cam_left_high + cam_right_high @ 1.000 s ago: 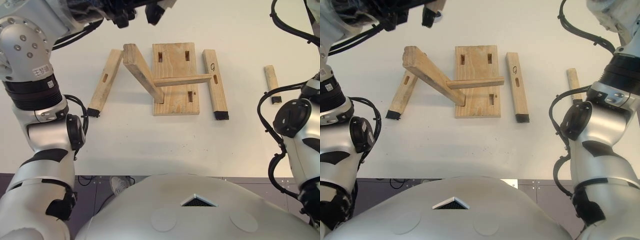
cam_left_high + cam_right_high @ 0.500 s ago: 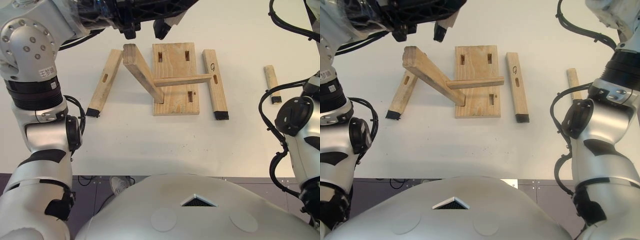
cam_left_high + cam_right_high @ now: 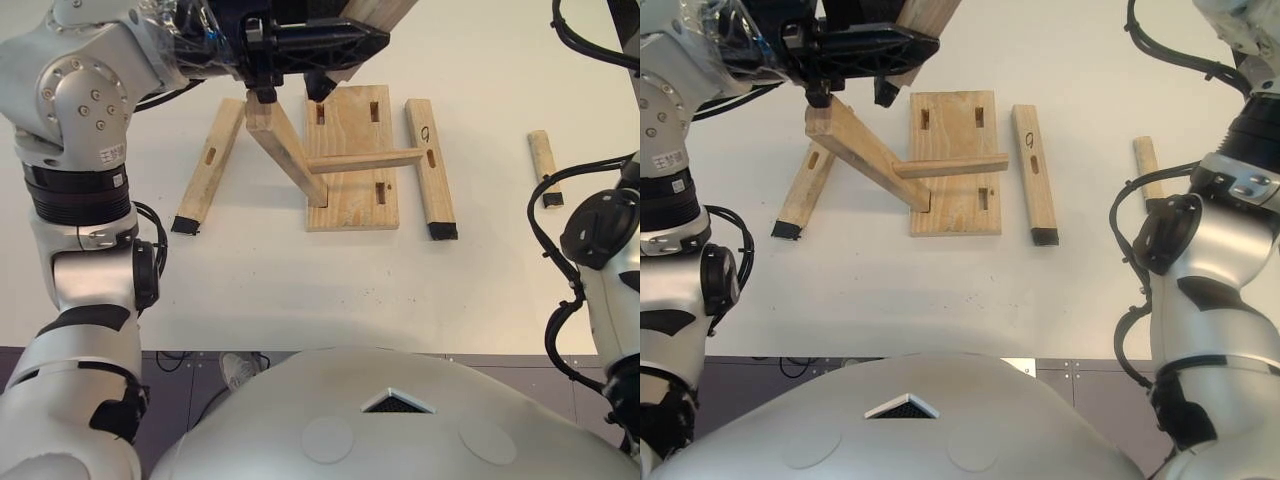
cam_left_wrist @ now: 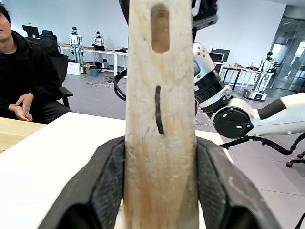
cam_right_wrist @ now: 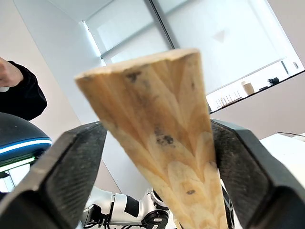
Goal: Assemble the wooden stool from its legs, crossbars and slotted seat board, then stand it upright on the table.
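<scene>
The slotted seat board (image 3: 350, 205) lies flat mid-table. One leg (image 3: 285, 145) stands slanted in it, and a crossbar (image 3: 365, 158) runs from that leg across the board. Two more legs lie flat, one to the left (image 3: 210, 165) and one to the right (image 3: 430, 165) of the board. A short crossbar (image 3: 542, 165) lies far right. My left gripper (image 3: 310, 45) hangs just above the slanted leg's top, shut on another wooden leg (image 4: 159, 109) that rises out of the top of the eye views. My right gripper (image 5: 157, 143) is shut on the end of a wooden leg (image 5: 162, 124), raised in the air.
The white table (image 3: 300, 280) has bare room in front of the board and between the right leg and the short crossbar. My left arm (image 3: 80, 150) stands along the table's left side, beside the flat left leg.
My left gripper has come down with its leg to just over the slanted leg's top. The parts on the table have not moved.
</scene>
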Robot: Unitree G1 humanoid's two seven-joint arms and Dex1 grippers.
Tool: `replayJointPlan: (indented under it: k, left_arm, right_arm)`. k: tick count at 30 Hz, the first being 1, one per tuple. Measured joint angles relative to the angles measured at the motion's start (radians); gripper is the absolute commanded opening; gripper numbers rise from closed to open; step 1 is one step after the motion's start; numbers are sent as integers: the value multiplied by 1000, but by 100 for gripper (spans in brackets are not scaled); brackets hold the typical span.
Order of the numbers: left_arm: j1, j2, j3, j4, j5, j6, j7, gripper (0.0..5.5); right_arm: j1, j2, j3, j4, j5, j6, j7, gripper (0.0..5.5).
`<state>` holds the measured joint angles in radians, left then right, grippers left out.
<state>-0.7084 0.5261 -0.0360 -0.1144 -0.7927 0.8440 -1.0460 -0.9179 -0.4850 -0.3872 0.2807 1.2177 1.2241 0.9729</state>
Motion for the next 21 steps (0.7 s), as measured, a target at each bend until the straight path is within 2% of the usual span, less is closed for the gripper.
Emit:
replayJointPlan:
  k: [5, 12, 13, 19, 21]
  left_arm:
    - [17, -5, -16, 2, 5, -11, -12, 199]
    - [20, -14, -18, 21, 6, -15, -16, 199]
    - [20, -15, -18, 27, 6, -20, -16, 236]
    - [6, -20, -9, 71, 27, -40, -10, 326]
    - [6, -22, 6, 75, 25, -40, 1, 332]
  right_arm:
    - [-1, 0, -5, 0, -1, 0, -30, 257]
    - [-1, 4, -4, -2, -5, -16, -58, 250]
    - [-1, 6, -3, -4, -7, -25, -63, 247]
    - [0, 10, 45, -74, -101, -159, -88, 210]
    - [5, 10, 66, -86, -138, -202, -93, 206]
